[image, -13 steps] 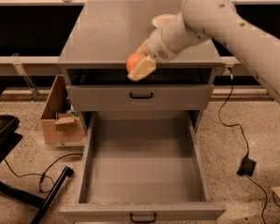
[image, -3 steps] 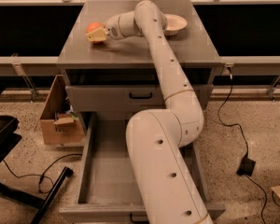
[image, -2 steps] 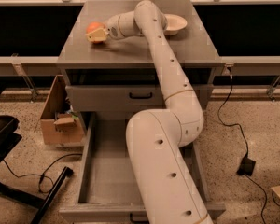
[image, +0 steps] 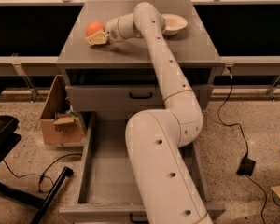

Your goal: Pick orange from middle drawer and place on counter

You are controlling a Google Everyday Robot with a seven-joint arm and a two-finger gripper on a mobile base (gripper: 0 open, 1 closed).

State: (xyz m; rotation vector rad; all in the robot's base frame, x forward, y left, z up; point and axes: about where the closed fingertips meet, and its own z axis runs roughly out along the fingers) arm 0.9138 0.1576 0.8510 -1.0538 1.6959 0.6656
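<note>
Orange (image: pixel 94 28): on the table (image: pixel 130 55), far left, touching the hand (image: pixel 97 38).
Hand: low over the table at the orange; it is spread.
Bowl (image: pixel 175 23): white, back right, well apart from the orange.
Arm (image: pixel 168 101): crosses my view and hides much of the pulled-out drawer (image: pixel 105 171).
Floor (image: pixel 256 139): speckled, with a cardboard box (image: pixel 53 120) on the left and a black cable (image: pixel 234 125) on the right.
</note>
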